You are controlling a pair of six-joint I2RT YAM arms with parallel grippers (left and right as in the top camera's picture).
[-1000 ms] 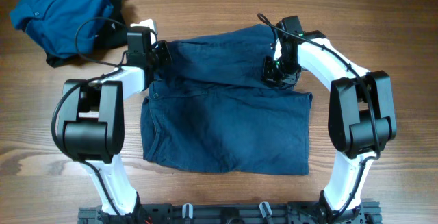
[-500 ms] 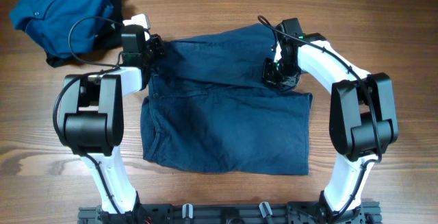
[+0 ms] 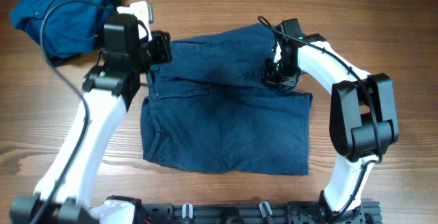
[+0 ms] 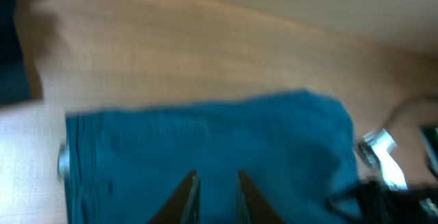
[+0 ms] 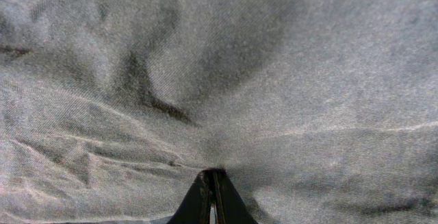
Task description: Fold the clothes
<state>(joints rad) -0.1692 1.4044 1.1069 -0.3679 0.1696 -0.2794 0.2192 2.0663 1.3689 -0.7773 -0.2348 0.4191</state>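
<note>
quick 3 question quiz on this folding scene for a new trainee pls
1. True or false: the blue shirt lies on top of the navy shorts.
2. Where is the right gripper? a) hanging clear of all cloth b) down on the shorts, jaws shut on the fabric c) on the shirt
3. Fill in: the gripper nearer the shirt is the ____ one.
Key: 1 false, the shirt sits apart from the shorts, at the far left corner of the table. 2 b. 3 left: the left gripper is high above the shorts' left side.
</note>
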